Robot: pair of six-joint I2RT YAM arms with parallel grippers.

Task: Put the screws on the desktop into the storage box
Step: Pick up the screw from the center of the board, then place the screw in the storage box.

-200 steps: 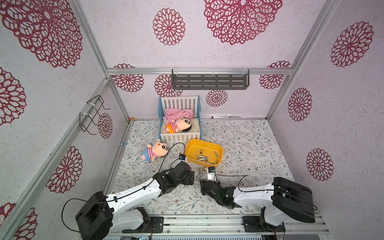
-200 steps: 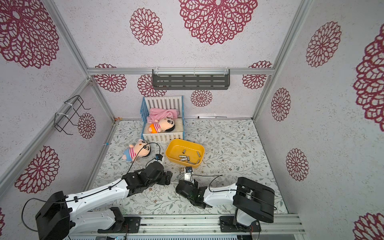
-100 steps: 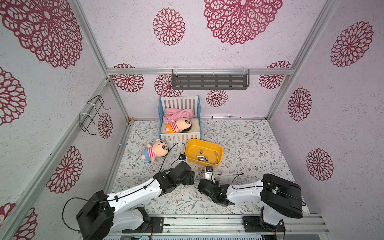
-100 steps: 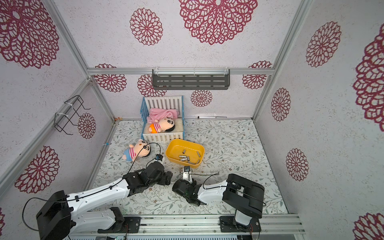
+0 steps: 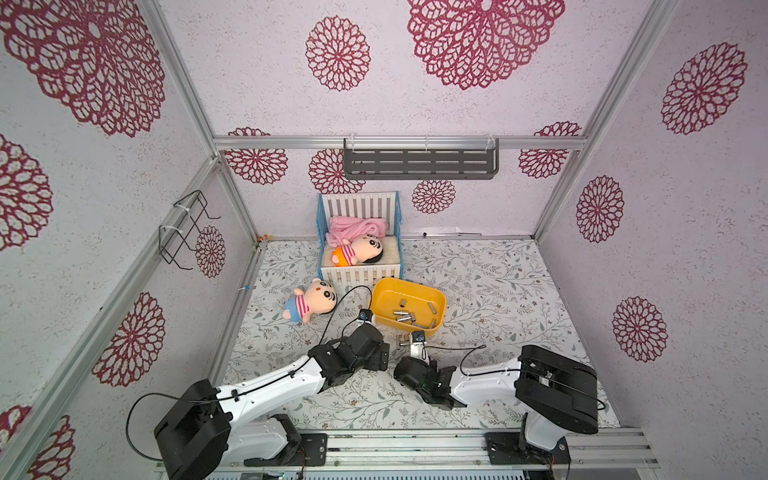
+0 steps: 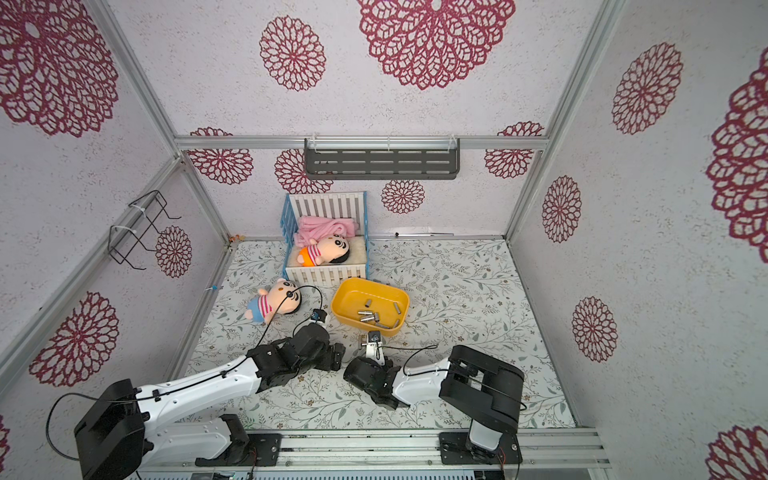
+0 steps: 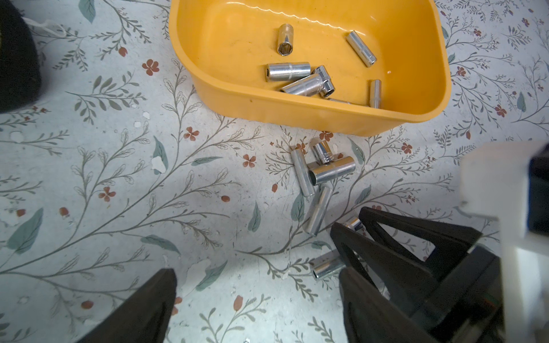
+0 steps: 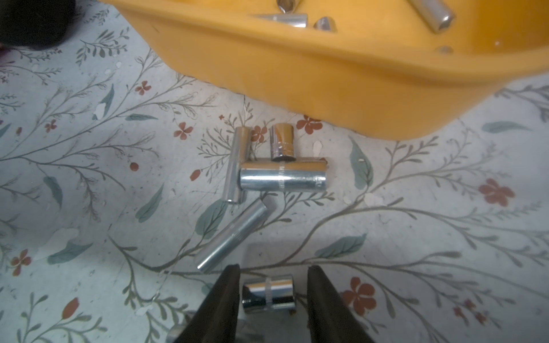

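The yellow storage box (image 5: 376, 299) (image 7: 297, 115) stands on the leafy desktop (image 5: 498, 291) and holds several silver screws (image 7: 288, 71). Several more screws (image 7: 329, 170) (image 8: 282, 178) lie on the desktop just in front of the box. My right gripper (image 8: 273, 268) is low over the desktop, its jaws on either side of one short screw (image 8: 267, 294). One finger is almost against the screw and a gap shows at the other, so the gripper is open. My left gripper (image 7: 255, 273) hovers beside it, wide open with only desktop between its fingers.
A plush doll (image 5: 309, 301) lies on the desktop left of the box. Behind the box stands a white-and-blue crib (image 5: 361, 272) with another doll (image 5: 357, 253) in it. A black cable (image 5: 353, 291) loops over the desktop near the left wrist. Walls close in three sides.
The right arm has swung a little to the left, and its jaws have narrowed around the short screw. The left arm has not moved.
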